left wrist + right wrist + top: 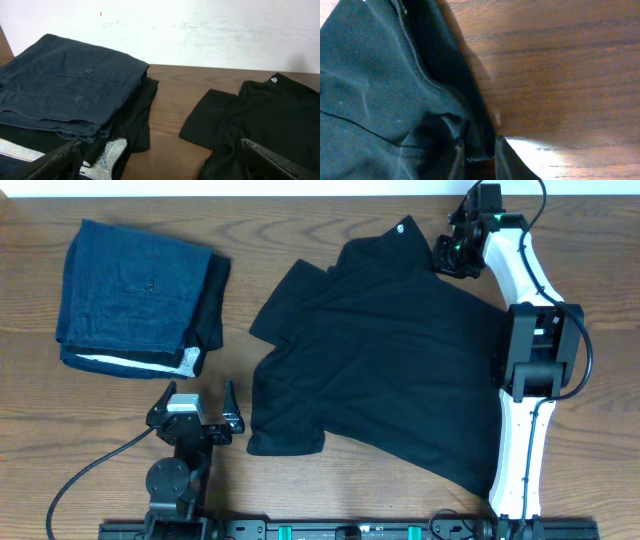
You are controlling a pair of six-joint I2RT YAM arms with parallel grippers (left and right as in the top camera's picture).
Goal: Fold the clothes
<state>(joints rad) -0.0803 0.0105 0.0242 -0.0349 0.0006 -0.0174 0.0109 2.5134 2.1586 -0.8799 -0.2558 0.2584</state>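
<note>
The right gripper [447,252] is part open at the black shirt's edge beside the collar, the garment spread flat mid-table; the left gripper [200,415] sits off its left edge, jaws spread wide. A clean fold likely means lifting low and carrying that edge straight across.

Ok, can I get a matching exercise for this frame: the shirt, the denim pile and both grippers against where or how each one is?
1. black shirt
2. folded denim garment
3. left gripper
4. right gripper

A. open, nothing between its fingers
B. stacked on the far left
C. part open at the shirt's edge near the collar
D. spread out in the middle

Pairs: 1-D, 2-B, 3-A, 4-C
</note>
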